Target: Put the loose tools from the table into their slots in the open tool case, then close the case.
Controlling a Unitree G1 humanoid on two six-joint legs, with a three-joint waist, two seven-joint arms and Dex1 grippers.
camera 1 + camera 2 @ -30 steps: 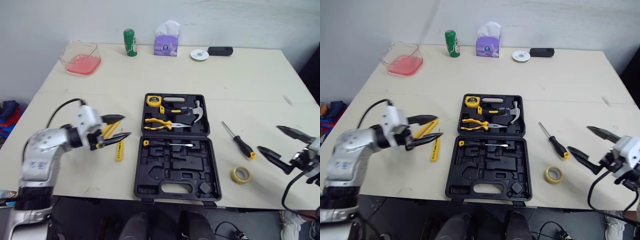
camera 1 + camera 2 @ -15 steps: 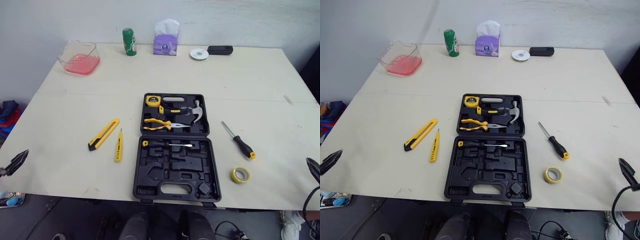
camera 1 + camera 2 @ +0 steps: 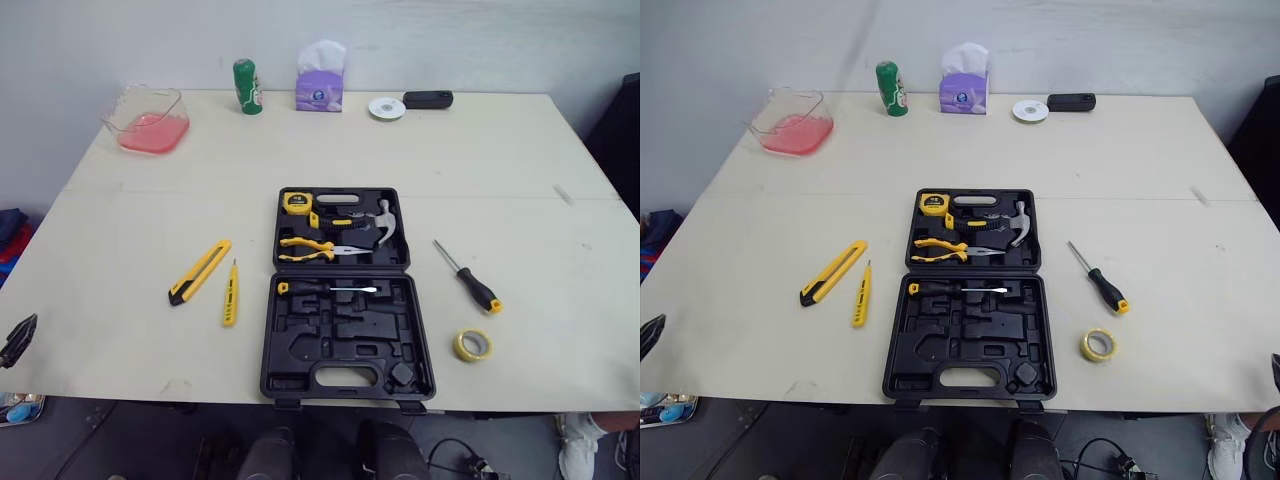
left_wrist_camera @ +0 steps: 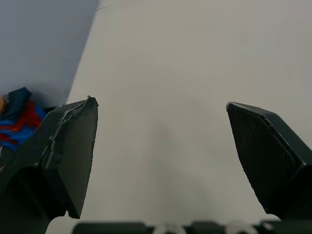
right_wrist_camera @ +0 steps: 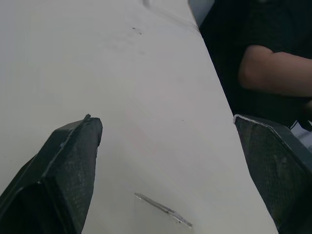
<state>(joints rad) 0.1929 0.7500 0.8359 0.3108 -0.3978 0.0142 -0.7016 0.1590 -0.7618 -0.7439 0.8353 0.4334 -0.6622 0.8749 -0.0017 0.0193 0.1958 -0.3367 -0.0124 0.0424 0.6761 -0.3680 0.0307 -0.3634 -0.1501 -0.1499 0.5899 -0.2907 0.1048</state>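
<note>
- the tool case [image 3: 345, 300] lies open mid bench [image 3: 520, 160], long axis near-to-far, handle half nearest
- left of it, utility knife [image 3: 199, 271] slants, black end near-left; slim yellow tool [image 3: 230, 293] lies along the case's side
- right of it, screwdriver [image 3: 467, 277], tip far-left, handle near-right; tape roll [image 3: 472, 345] close to the front edge
- left hand [image 4: 161, 112] spread wide at the left edge; right hand [image 5: 168, 119] spread wide by the right edge; bare surface both flanks

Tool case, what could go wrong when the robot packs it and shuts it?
The tape roll lies near the table's front edge, so a nudge might knock it off. The utility knife and screwdriver need their own shaped slots in the tool case; left crooked, they could stop the lid closing.
</note>
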